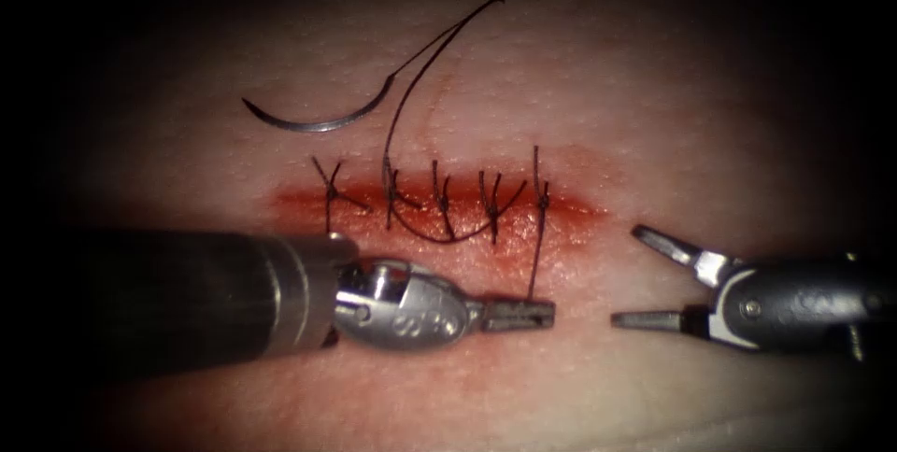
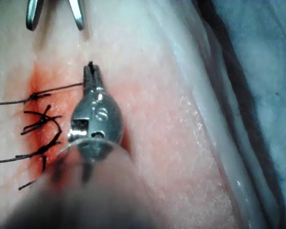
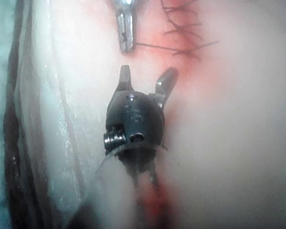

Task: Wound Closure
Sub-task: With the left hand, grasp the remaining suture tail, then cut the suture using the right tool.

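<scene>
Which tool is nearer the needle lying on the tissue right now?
Left. The left tool, jaws shut on thread from the rightmost stitch, sits below the cut, under the needle. The right tool, jaws open and empty, is further right.

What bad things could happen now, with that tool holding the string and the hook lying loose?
The left tool is shut on the thread running up to the rightmost stitch; a hard tug might tear the tissue there. The needle lies free above the cut, held by nothing, and its long thread could snag. The right tool is open, holding nothing.
</scene>
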`<move>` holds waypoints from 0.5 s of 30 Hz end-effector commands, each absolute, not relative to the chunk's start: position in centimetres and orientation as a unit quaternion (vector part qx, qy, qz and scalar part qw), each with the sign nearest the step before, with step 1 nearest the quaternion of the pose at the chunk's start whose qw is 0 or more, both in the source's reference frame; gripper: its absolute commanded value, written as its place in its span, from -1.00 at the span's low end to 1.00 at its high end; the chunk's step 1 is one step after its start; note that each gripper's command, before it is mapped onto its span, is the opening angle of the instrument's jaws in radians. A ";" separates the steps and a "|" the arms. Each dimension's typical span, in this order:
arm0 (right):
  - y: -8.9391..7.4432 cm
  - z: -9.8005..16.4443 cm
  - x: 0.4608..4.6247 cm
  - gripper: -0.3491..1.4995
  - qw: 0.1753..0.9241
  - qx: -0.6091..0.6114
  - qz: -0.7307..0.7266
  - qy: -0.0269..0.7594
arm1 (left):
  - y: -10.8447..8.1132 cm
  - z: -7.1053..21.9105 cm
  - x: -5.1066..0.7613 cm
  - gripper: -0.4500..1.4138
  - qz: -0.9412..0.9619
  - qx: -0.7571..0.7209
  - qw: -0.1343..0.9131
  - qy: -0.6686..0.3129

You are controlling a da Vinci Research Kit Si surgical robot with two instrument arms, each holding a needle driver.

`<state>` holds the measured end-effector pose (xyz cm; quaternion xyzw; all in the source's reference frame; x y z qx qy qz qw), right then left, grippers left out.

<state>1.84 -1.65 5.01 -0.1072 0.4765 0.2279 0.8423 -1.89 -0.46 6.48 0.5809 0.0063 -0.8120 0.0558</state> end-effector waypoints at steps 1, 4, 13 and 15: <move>-1.7 5.1 1.93 0.89 0.842 -0.108 0.229 0.477 | -0.4 6.5 -1.94 -1.00 -0.811 0.582 0.058 0.005; -1.6 5.1 1.98 0.91 0.845 -0.111 0.214 0.477 | -0.4 6.5 -1.94 -1.00 -0.811 0.582 0.058 0.007; -1.5 5.3 2.27 0.91 0.840 -0.121 0.124 0.514 | -0.2 6.3 -1.89 -1.00 -0.800 0.598 0.047 0.008; -1.5 5.4 2.33 0.91 0.834 -0.129 0.112 0.524 | -0.1 6.3 -1.87 -1.00 -0.798 0.601 0.044 0.008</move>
